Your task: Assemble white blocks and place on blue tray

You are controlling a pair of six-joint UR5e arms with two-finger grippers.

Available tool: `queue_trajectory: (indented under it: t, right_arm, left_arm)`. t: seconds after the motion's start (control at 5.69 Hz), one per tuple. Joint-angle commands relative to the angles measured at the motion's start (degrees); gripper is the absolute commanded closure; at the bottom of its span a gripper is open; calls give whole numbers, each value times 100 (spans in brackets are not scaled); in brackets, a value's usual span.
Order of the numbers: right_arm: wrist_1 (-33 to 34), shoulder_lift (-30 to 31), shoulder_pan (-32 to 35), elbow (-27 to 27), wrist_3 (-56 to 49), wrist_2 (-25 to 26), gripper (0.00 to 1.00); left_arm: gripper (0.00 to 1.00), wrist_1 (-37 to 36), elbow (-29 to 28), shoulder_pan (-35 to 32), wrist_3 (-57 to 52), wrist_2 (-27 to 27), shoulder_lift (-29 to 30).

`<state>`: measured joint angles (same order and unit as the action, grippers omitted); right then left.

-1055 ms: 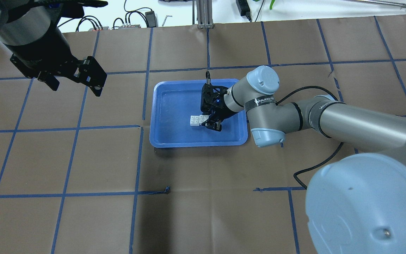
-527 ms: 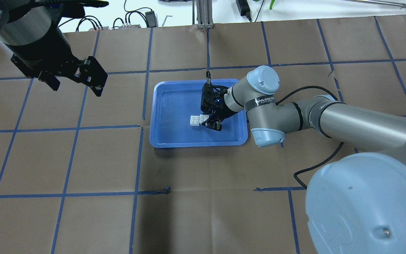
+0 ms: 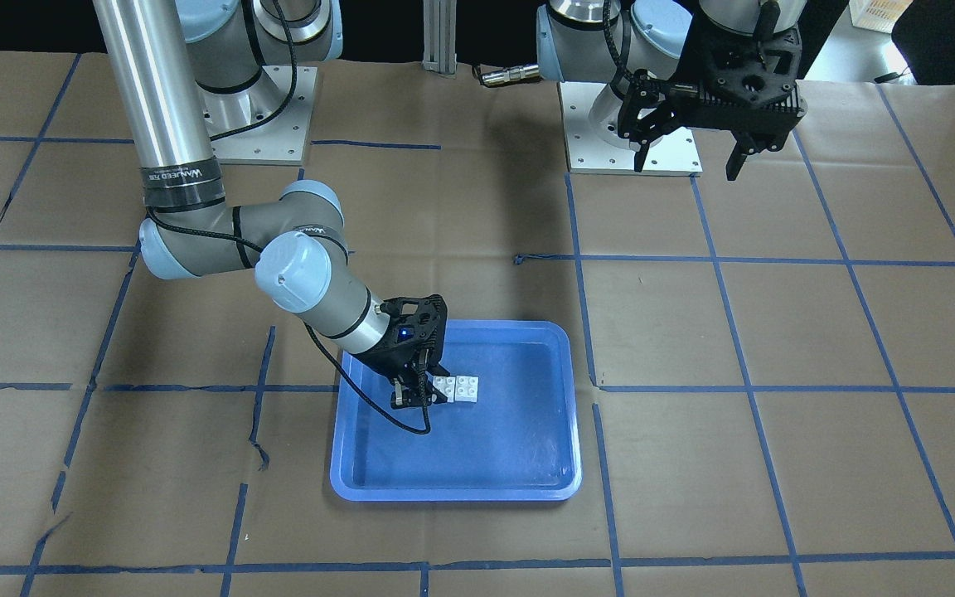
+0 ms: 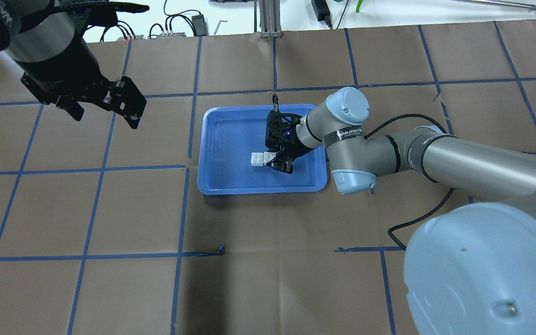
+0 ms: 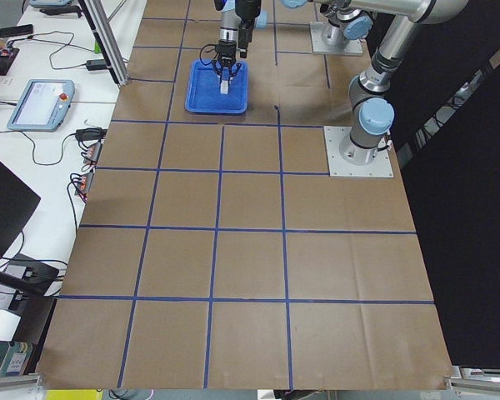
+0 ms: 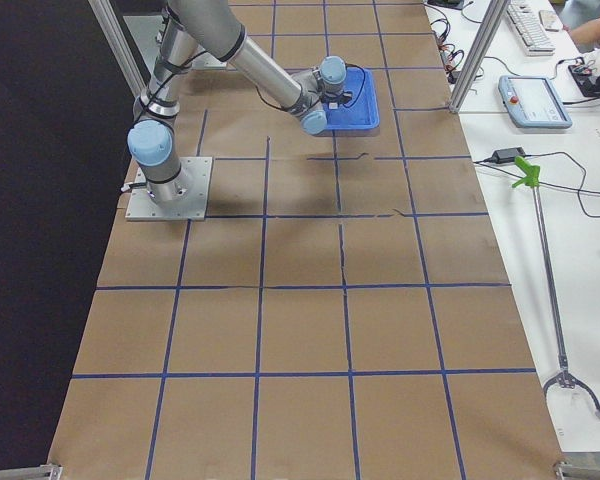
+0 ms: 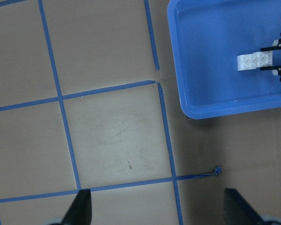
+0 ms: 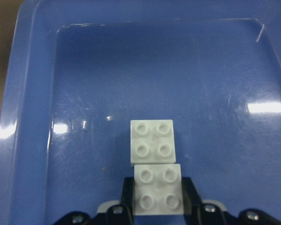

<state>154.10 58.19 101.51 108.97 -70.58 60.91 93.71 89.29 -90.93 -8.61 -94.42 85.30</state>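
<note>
Two white blocks [image 4: 262,158] sit edge to edge, slightly offset, inside the blue tray [image 4: 231,139]. They also show in the front-facing view [image 3: 458,387] and the left wrist view [image 7: 255,60]. My right gripper [image 4: 279,163] is low in the tray, its fingers pressed on both sides of the nearer block [image 8: 158,189]. The farther block [image 8: 152,141] is free of the fingers. My left gripper [image 4: 103,114] is open and empty, held high over the table well left of the tray.
The tray [image 3: 486,456] lies on brown paper marked with blue tape lines [image 4: 182,209]. The right arm's wrist [image 4: 349,139] hangs over the tray's right rim. Cables and small devices [image 4: 175,28] lie beyond the table's far edge.
My left gripper has shifted a little to the right and nearer in the overhead view. The right gripper and the blocks have barely moved.
</note>
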Motion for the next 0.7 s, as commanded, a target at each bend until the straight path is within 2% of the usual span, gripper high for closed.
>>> queue_trajectory:
  t: [0.0, 0.18, 0.35, 0.53]
  right_arm:
    - [15, 0, 9, 1, 1, 0, 78]
    - [15, 0, 0, -8, 9, -9, 66]
    - [15, 0, 0, 1, 18, -9, 62]
    - [15, 0, 9, -8, 18, -17, 51]
  left_arm:
    - [1, -2, 53, -4, 0, -14, 5]
    - [1, -2, 36, 5, 0, -15, -4]
    - [1, -10, 54, -4, 0, -32, -4]
    - [1, -10, 36, 5, 0, -23, -4]
